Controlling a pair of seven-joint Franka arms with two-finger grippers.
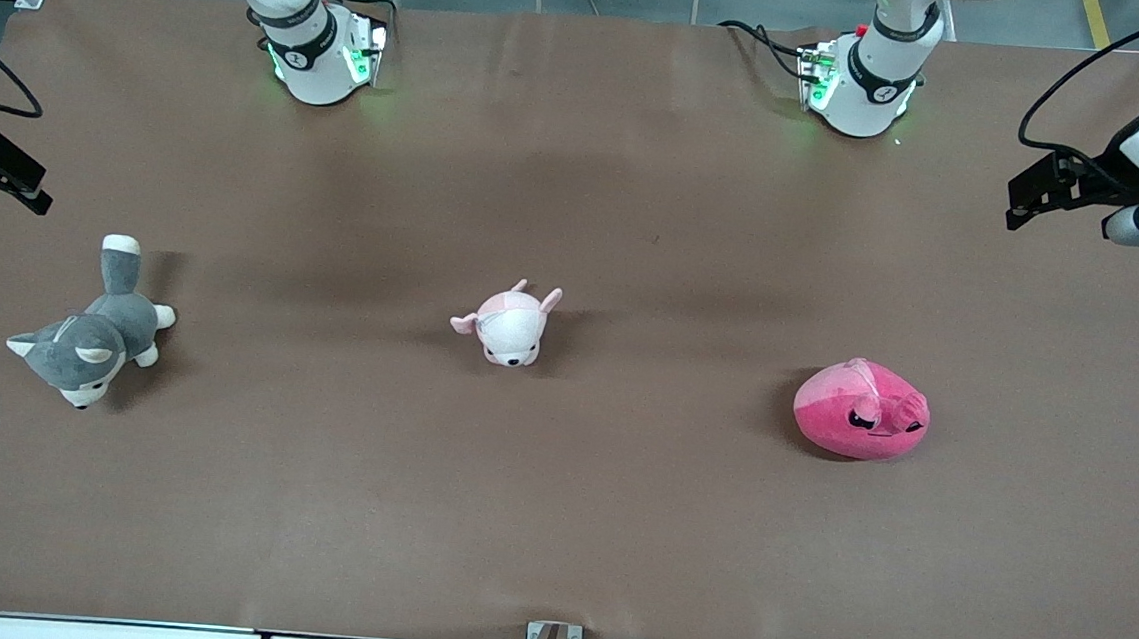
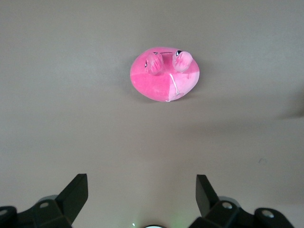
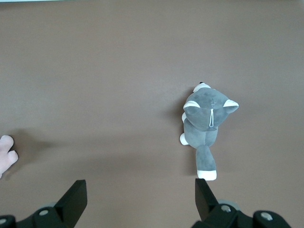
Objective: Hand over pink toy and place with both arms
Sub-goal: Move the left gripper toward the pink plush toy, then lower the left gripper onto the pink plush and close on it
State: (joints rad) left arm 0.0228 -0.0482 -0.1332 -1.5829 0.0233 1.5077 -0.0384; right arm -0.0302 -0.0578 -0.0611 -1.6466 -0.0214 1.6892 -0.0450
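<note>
Hot-pink toy (image 1: pixel 861 412), grey-and-white husky (image 1: pixel 92 331), pale pink-and-white plush (image 1: pixel 509 325), brown table (image 1: pixel 556 519).

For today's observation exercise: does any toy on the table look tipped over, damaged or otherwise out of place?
Nothing stands out. The pink toy, pale pink-and-white plush and husky plush lie apart and look intact. The left gripper and right gripper hang open above, holding nothing.

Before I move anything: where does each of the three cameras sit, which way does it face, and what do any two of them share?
Front view: high across the table, facing both arm bases; shows the pink toy, a small pale plush and a grey husky.
Left wrist view: on the left arm, looking down at the pink toy; the open left gripper frames it.
Right wrist view: on the right arm, looking down at the husky; the open right gripper shows.
Shared: front and left wrist both show the pink toy.
</note>
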